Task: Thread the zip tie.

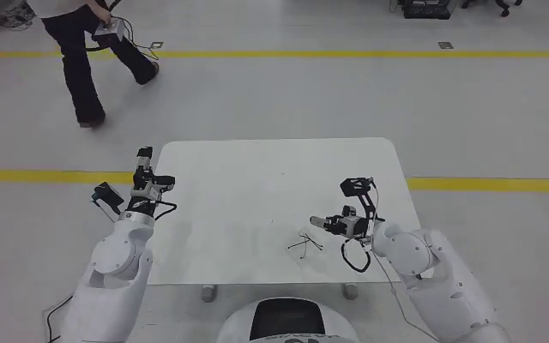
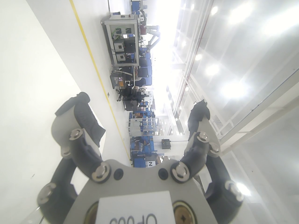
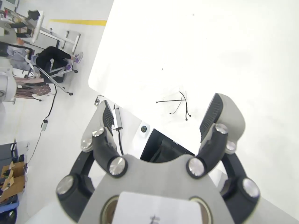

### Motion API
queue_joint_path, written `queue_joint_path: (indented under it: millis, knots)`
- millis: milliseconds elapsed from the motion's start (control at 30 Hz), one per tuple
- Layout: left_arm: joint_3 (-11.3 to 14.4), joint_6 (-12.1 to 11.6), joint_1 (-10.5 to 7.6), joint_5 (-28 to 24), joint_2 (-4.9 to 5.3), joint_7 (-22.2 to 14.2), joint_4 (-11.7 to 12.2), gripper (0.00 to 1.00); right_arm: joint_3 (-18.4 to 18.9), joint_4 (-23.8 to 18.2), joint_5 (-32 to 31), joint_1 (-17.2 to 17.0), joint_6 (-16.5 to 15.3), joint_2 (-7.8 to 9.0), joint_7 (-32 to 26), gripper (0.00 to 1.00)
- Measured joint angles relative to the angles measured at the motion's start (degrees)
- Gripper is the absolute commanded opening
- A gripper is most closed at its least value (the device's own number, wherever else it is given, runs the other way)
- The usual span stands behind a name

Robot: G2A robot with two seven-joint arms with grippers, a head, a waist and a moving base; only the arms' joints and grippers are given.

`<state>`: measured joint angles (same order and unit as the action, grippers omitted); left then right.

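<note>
Zip ties point(image 1: 304, 244), thin and black, lie crossed in a loose heap on the table point(image 1: 257, 189), near its front edge. Right gripper point(image 1: 319, 223) hangs just beside them without touching, jaws spread wide, nothing between them. Left gripper point(image 1: 143, 155) is at the table's left edge, well apart from the heap, jaws likewise spread and empty.

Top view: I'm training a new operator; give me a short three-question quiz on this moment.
1. True or false: the right claw grips one of the thin black plastic zip ties.
2. The zip ties lie on the white rectangular table: A) near the robot's edge, B) at the far edge, C) at the centre.
3. Fill in: the left claw, beside the table, is ___.
Key: 1 false, the right claw is open; 2 A; 3 open.
</note>
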<state>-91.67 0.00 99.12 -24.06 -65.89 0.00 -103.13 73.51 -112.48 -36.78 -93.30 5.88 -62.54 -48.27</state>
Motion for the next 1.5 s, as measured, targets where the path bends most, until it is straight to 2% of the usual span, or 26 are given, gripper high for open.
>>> queue_joint_path:
  millis: [500,667,800,867,1167,1267,1367,1500]
  knots:
    - [0.0,0.0,0.00,0.0,0.00,0.0,0.0,1.00,-0.2,0.1,-0.1,0.1,0.0,-0.02,0.4,1.00]
    - [0.0,0.0,0.00,0.0,0.00,0.0,0.0,1.00,-4.4,1.5,-4.6,3.4,1.6,-0.33,-2.2,1.00]
    - [0.0,0.0,0.00,0.0,0.00,0.0,0.0,1.00,-8.8,2.6,-8.5,6.3,2.9,-0.64,-7.3,1.00]
    - [0.0,0.0,0.00,0.0,0.00,0.0,0.0,1.00,-10.8,3.2,-10.4,7.5,2.5,-0.74,-9.6,1.00]
    - [0.0,0.0,0.00,0.0,0.00,0.0,0.0,1.00,-10.9,3.3,-10.5,7.6,2.4,-0.74,-9.7,1.00]
    - [0.0,0.0,0.00,0.0,0.00,0.0,0.0,1.00,-11.4,4.0,-11.5,7.7,3.3,-0.82,-9.1,1.00]
    - [0.0,0.0,0.00,0.0,0.00,0.0,0.0,1.00,-13.4,5.3,-12.7,9.4,4.8,-1.17,-11.1,1.00]
    - [0.0,0.0,0.00,0.0,0.00,0.0,0.0,1.00,-17.8,8.1,-15.9,13.2,7.5,-2.04,-15.1,1.00]
